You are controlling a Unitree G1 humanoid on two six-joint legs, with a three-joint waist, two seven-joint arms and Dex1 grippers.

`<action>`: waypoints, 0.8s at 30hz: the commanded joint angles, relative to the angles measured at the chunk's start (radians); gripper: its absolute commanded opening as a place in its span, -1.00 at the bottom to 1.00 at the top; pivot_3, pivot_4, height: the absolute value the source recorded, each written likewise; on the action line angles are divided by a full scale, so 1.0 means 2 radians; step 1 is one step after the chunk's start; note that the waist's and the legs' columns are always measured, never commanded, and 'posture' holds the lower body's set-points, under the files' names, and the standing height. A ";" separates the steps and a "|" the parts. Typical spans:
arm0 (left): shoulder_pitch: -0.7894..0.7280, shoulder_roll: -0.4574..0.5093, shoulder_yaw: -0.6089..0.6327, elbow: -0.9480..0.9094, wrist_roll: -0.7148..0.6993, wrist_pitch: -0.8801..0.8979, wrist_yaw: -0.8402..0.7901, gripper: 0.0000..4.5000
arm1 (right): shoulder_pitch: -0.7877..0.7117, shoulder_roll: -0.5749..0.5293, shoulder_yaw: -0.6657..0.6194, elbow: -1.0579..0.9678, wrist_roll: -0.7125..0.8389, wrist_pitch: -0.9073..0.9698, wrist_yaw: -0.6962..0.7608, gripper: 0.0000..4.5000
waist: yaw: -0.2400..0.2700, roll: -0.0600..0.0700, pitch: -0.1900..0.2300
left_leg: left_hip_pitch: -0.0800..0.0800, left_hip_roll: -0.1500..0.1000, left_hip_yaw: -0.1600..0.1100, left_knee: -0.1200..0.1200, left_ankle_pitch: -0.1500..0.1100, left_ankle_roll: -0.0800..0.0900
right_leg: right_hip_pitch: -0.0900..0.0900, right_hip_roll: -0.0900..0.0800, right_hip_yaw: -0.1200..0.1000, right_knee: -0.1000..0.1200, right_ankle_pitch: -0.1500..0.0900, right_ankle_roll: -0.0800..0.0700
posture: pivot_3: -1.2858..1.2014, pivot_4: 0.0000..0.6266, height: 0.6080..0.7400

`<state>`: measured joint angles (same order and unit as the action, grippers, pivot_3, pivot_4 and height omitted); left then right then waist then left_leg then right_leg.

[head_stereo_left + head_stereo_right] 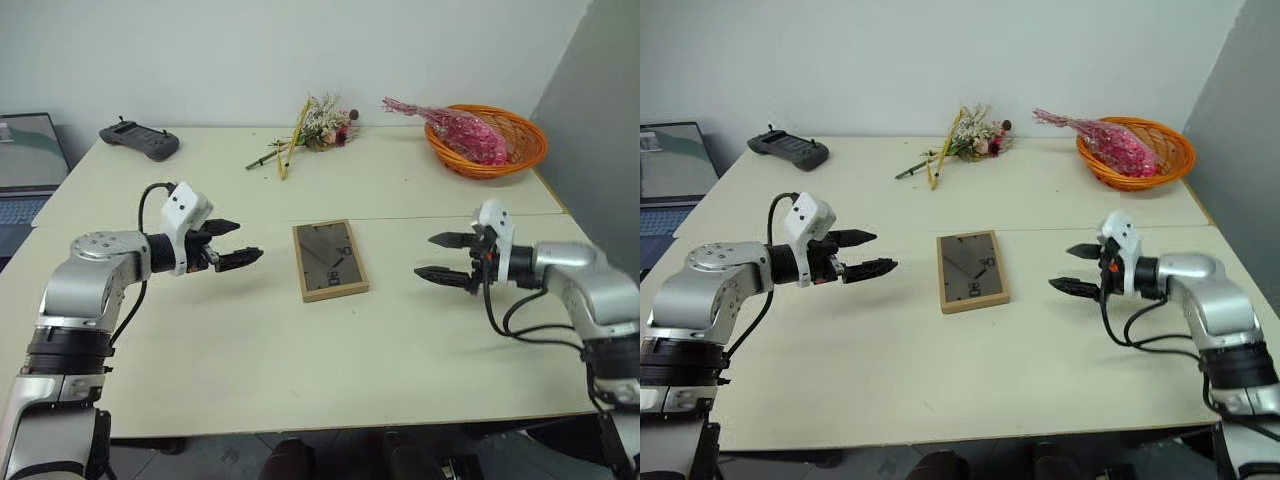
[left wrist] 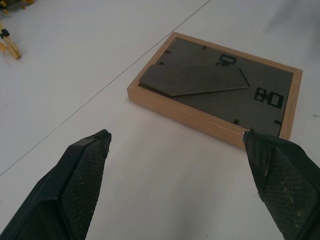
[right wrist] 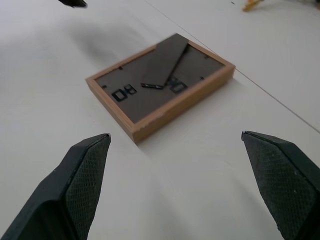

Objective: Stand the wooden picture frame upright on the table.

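**A:** What sits closest to the camera?

**B:** The robot's two arms, raised above the near part of the table point(image 1: 300, 370). The left gripper point(image 1: 230, 243) and the right gripper point(image 1: 443, 257) face each other across a gap, both with black fingers spread wide and nothing held.

**A:** And the wooden picture frame?

**B:** The wooden picture frame point(image 1: 329, 259) lies flat between the grippers, apart from both, just on the near side of the seam across the tabletop. Its dark back panel faces up, so the picture is face down. The fold-out stand point(image 2: 195, 80) rests nearly flat against the back.

**A:** Which way does it run?

**B:** Its long axis runs away from the robot, tilted slightly, with a short edge nearest.

**A:** What step is this?

**B:** I judge it to be the approach; no grasp has begun. The next move likely calls for bringing a gripper down to a long edge, closing on the rim, then tipping the frame up with the stand swung out.

**A:** Anything else around?

**B:** Dried flowers point(image 1: 312, 128), an orange basket point(image 1: 487, 140) and a dark controller point(image 1: 139, 140) lie at the far side.
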<state>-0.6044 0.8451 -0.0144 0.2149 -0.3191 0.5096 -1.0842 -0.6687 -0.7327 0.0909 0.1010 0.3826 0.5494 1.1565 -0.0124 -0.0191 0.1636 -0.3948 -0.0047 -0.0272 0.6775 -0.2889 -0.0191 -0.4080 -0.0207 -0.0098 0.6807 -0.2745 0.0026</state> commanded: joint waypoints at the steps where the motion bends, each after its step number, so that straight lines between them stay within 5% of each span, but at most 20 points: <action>1: -0.012 0.009 -0.012 0.020 0.030 -0.052 -0.017 1.00 | -0.032 0.006 0.017 0.045 -0.022 -0.033 0.024 0.99 | 0.000 0.000 0.000 | 0.000 0.000 0.000 0.000 0.000 0.000 | 0.000 0.000 0.000 0.000 0.000 0.000 | 0.03 -0.52 1.00; 6: -0.026 -0.009 -0.002 0.047 0.043 -0.069 0.012 1.00 | -0.053 0.024 0.019 0.081 -0.036 -0.059 0.022 0.99 | 0.002 0.000 0.000 | -0.002 0.000 0.000 0.001 0.000 0.000 | -0.001 -0.001 0.000 0.000 0.000 0.000 | 0.03 -0.52 1.00; 11: -0.043 -0.048 0.008 0.093 0.051 -0.092 0.059 0.92 | -0.083 0.082 0.019 0.157 -0.084 -0.134 -0.053 1.00 | 0.003 0.000 0.000 | -0.002 0.000 0.000 0.001 0.000 0.000 | -0.001 -0.001 0.000 0.000 0.000 0.000 | 0.03 -0.52 1.00; 24: -0.107 -0.169 -0.029 0.257 0.146 -0.194 0.201 -0.25 | -0.145 0.192 0.069 0.369 -0.221 -0.284 -0.212 -0.33 | 0.002 0.000 0.000 | -0.003 0.000 0.001 0.001 0.001 -0.002 | -0.003 -0.001 0.001 0.001 0.000 0.000 | 0.03 -0.52 1.00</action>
<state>-0.7862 0.5262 -0.0624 0.7226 -0.0486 0.1647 -0.6975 -0.9239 -0.3674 0.2221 0.8139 -0.0283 0.0337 0.7808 -0.0091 -0.0194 0.1634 -0.3998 -0.0057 -0.0246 0.6797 -0.2861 -0.0241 -0.4135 -0.0233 -0.0083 0.6827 -0.2742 0.0026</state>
